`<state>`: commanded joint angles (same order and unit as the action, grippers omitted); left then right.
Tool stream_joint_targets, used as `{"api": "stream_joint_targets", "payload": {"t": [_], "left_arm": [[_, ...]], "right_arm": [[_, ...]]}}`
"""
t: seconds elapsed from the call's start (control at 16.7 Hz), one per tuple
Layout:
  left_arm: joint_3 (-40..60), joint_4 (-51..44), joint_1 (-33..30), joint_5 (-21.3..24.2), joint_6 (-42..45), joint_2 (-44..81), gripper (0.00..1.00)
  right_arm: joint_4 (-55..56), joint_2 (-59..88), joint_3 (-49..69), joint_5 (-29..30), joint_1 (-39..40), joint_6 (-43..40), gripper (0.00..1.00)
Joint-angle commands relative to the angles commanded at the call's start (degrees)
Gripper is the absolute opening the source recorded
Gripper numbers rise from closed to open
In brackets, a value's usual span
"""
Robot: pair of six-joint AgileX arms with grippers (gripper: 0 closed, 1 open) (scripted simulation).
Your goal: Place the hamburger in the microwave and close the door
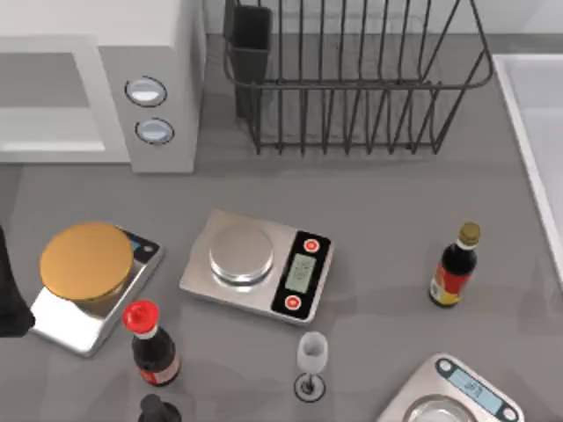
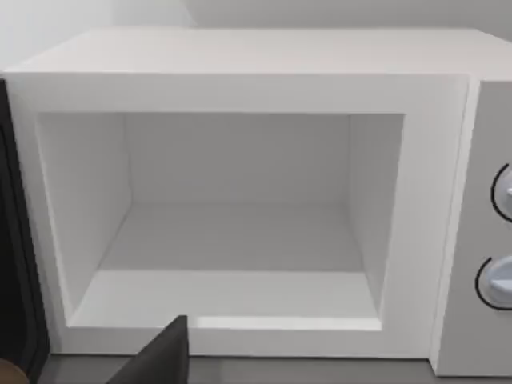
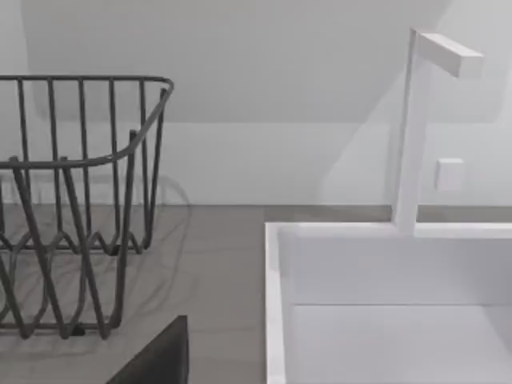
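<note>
On the tabletop [image 1: 378, 202], the left gripper [image 2: 160, 356] is hovering low before the microwave [image 2: 240, 88], its arm sitting at the left edge beside a scale carrying a golden disc [image 1: 86, 261]. Whether this gripper is spread or pinching something cannot be told. The right gripper [image 3: 156, 356] is idling near the sink [image 3: 276, 304], its state equally unclear.

The hamburger is the golden disc lying on the left scale. A tan sliver [image 2: 6, 373] is peeking in at the corner of the left wrist view and may be it. Judged as a small bun, it is likely light and soft, calling for a gentle hold across its sides rather than a squeeze.

A red-capped bottle [image 1: 149, 345], a glass [image 1: 310, 356] and a central scale [image 1: 255, 264] are crowding the near ground, with a dish rack [image 1: 352, 88] behind.

Farthest off, the cavity [image 2: 240, 240] is standing empty, and a dark panel [image 2: 16, 240] at its side, probably the door, is hanging open.
</note>
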<state>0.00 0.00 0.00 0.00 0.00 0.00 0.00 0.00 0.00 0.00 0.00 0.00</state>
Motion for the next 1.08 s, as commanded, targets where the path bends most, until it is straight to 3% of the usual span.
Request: {"api": "stream_joint_targets", "payload": {"t": [0.42,1.08], "left_arm": [[4.9,-5.1,2.4,0.0,7.0,8.6,1.0],[33.8,-33.6,15.5,-0.2,47.3,56.9,1.0]], "right_arm": [[0.0,0.0,0.0,0.0,0.0,0.0,1.0],[0.0,0.0,0.0,0.0,0.0,0.0,1.0]]}}
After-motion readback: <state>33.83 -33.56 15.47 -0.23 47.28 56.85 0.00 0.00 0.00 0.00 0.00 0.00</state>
